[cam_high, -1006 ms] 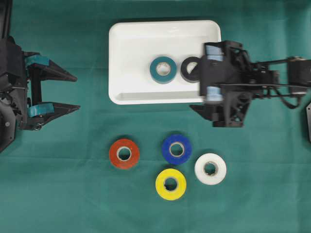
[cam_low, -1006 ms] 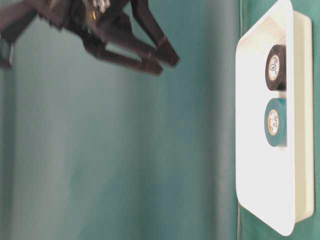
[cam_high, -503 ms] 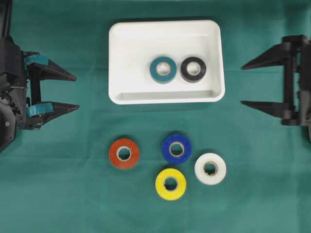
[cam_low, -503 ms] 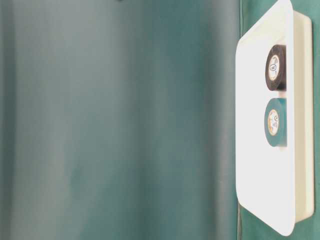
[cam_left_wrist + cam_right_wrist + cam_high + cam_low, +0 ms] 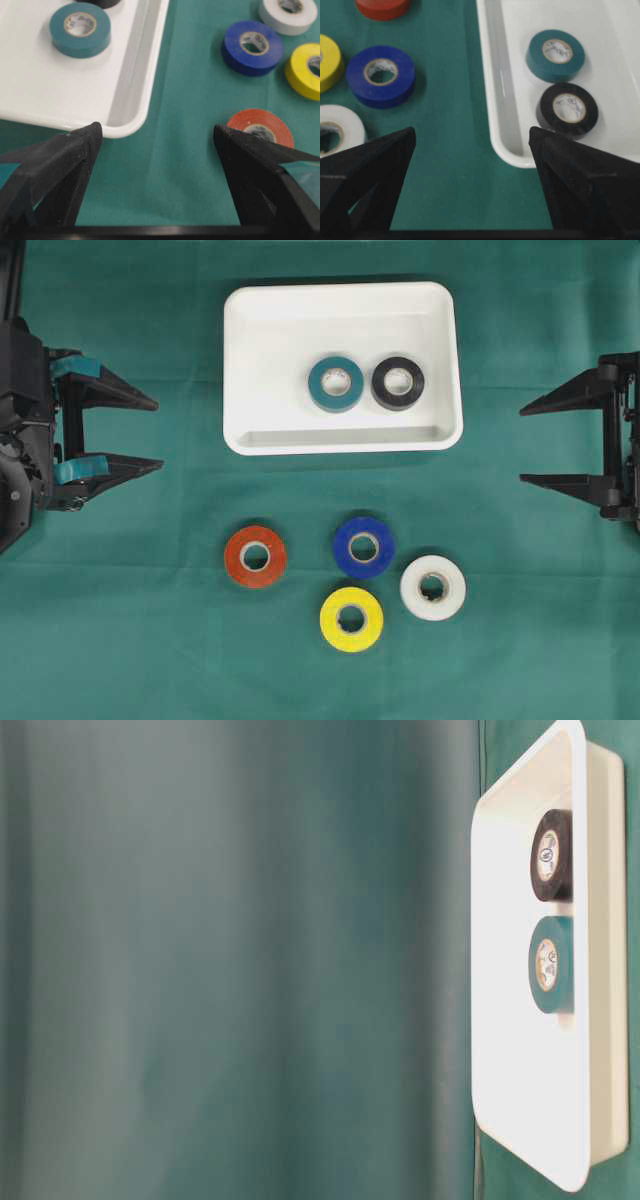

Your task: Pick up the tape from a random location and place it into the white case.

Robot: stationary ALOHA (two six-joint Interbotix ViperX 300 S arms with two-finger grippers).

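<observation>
We count two rolls, teal tape and black tape, in white case, ahead of both grippers. Four rolls left on surface. Left gripper and right gripper spread wide, grasping nothing.

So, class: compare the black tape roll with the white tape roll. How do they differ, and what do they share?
Colour: the black tape roll is black, the white tape roll white.
Place: the black roll lies inside the white case, beside a teal roll; the white roll lies on the green cloth, outside the case.
Shared: both lie flat, hole up, look alike in size, and no gripper touches either.
</observation>
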